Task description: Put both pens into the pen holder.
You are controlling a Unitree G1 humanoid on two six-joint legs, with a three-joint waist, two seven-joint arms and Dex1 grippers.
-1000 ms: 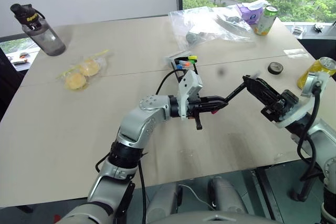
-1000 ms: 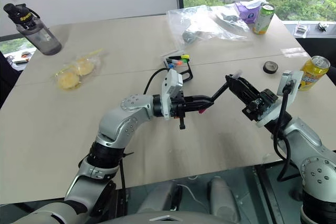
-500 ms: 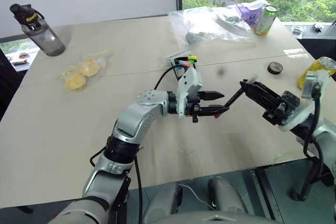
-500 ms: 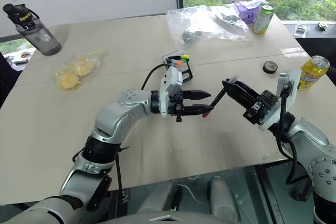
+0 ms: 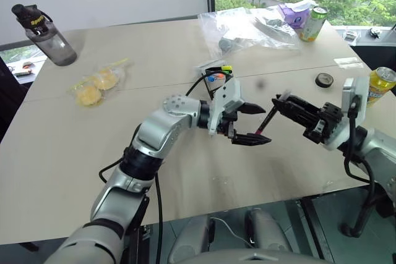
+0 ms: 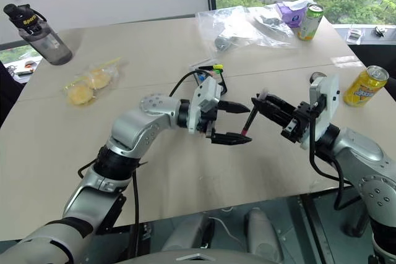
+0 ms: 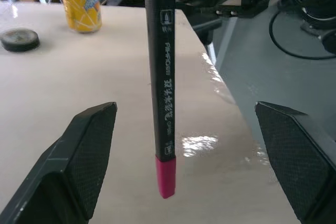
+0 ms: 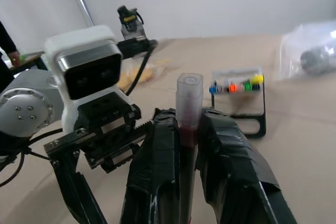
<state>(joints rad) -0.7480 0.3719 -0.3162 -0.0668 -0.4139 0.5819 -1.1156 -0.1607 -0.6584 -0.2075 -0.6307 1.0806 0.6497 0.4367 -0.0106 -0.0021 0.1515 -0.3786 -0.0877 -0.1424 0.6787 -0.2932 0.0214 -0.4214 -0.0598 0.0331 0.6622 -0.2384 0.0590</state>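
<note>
Since a second ago the left gripper [image 5: 252, 124] has let go of the pen [image 5: 265, 120] and spread its fingers wide, one above and one below the pen's lower end, touching nothing. Now the right gripper [image 5: 283, 103] alone carries the pen, clenched on its upper part, and both arms hang above the table [image 5: 74, 146] in front of the robot.

From the left wrist camera the pen [image 7: 161, 103] is a dark barrel with pale lettering and a magenta tip pointing down, standing between the two open black fingers [image 7: 79, 156] without contact. From the right wrist camera a clear cap [image 8: 189, 95] sticks up between that gripper's closed fingers [image 8: 220, 145].

Just behind the left gripper, further in on the table, stands the pen holder [image 5: 215, 73], a small black wire stand with yellow, green, orange and blue caps at its top. I cannot tell where the second pen is.

Further off lie a clear plastic bag [image 5: 247, 26] and a green can [image 5: 314, 23] at the far edge, a yellow can [image 5: 378, 81] and a small black lid [image 5: 324, 80] to the right, a bag of yellow pastries [image 5: 96, 85] and a dark water bottle [image 5: 44, 34] to the left.
</note>
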